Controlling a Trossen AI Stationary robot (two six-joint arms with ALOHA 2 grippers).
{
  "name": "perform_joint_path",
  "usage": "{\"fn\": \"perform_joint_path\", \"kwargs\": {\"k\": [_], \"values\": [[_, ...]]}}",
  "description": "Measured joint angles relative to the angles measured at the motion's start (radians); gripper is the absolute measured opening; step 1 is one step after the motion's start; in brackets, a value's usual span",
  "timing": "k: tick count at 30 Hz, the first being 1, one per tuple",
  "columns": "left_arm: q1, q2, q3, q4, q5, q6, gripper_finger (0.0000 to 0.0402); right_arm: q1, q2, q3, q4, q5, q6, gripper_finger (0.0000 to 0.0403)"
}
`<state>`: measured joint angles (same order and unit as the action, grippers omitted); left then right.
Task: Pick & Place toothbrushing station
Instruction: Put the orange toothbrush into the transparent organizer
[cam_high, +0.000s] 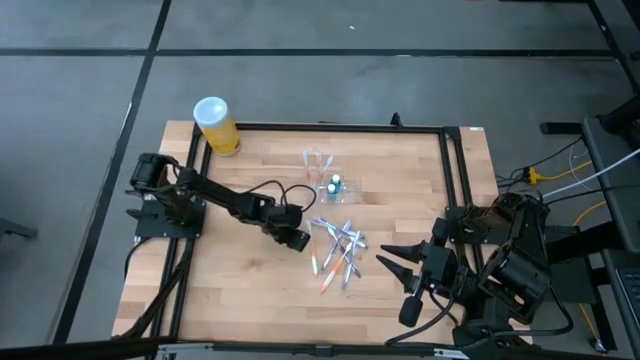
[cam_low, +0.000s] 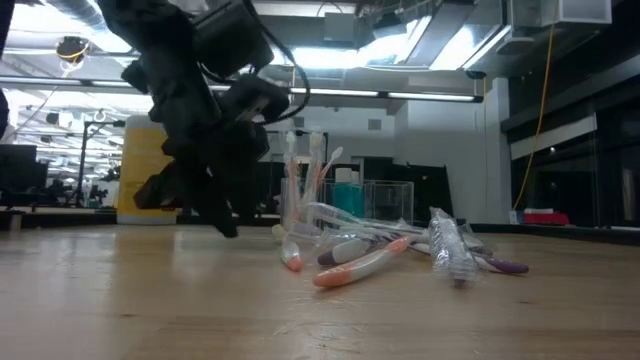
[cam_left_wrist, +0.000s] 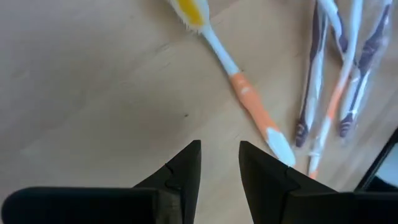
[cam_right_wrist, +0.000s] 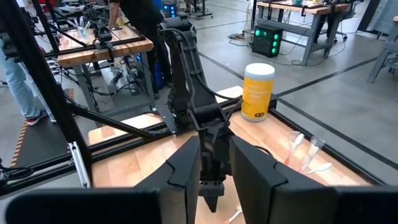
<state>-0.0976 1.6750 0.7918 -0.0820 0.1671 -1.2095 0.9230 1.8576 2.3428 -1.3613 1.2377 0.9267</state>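
The station (cam_high: 333, 186), that clear plastic holder, sits toward the far middle of the table (cam_high: 250, 290), hard to spot against the wood. In the high view it shows as a faint see-through box with a small teal thing inside, and a couple of clear sticks standing up just beside it. In the low view it's behind the brush pile, a glassy box (cam_low: 385, 200) with something teal showing next to it. No gripper is touching it.

The left gripper (cam_high: 297, 239) is down low over the table, just to the left of the pile of toothbrushes (cam_high: 338, 255). Its wrist view shows the two dark fingers (cam_left_wrist: 186, 168) with a small gap between them and nothing in it, just bare wood. An orange and white brush (cam_left_wrist: 239, 90) lies right ahead of the tips, with a few purple-handled ones farther on.

The right gripper (cam_high: 393, 259) hangs back near the table's right side, pointing toward the pile. Its jaws are slightly apart and empty too.

A yellow cylinder (cam_high: 215, 125) with a white lid stands at the far left corner, well away from everything else.
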Motion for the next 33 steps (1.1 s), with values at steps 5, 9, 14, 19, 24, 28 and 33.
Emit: {"fn": "perform_joint_path", "kwargs": {"k": [5, 9, 14, 19, 24, 28, 33], "values": [[0.027, -0.001, 0.0, 0.031, 0.019, 0.01, 0.0105, 0.0, 0.0, 0.0, 0.0, -0.004, 0.005, 0.0091], [0.065, 0.003, 0.0, 0.051, 0.016, 0.01, 0.0105, 0.0, 0.0, 0.0, 0.0, -0.004, 0.005, 0.0091], [0.121, 0.04, 0.001, 0.128, 0.033, -0.014, 0.0105, 0.0, 0.0, 0.0, 0.001, -0.004, 0.005, 0.0091], [0.14, 0.076, 0.0, 0.146, 0.046, -0.026, 0.0105, 0.002, 0.0, 0.0, 0.001, -0.004, 0.006, 0.0091], [0.161, 0.081, 0.0, 0.155, 0.032, -0.033, 0.0105, 0.002, 0.0, 0.0, 0.003, -0.012, 0.008, 0.0091], [0.177, 0.081, 0.0, 0.159, 0.017, -0.033, 0.0105, 0.002, 0.0, 0.0, 0.003, -0.015, 0.007, 0.0091], [0.186, 0.081, 0.0, 0.156, 0.014, -0.026, 0.0105, 0.002, 0.0, 0.0, 0.001, -0.015, 0.007, 0.0091]]}}
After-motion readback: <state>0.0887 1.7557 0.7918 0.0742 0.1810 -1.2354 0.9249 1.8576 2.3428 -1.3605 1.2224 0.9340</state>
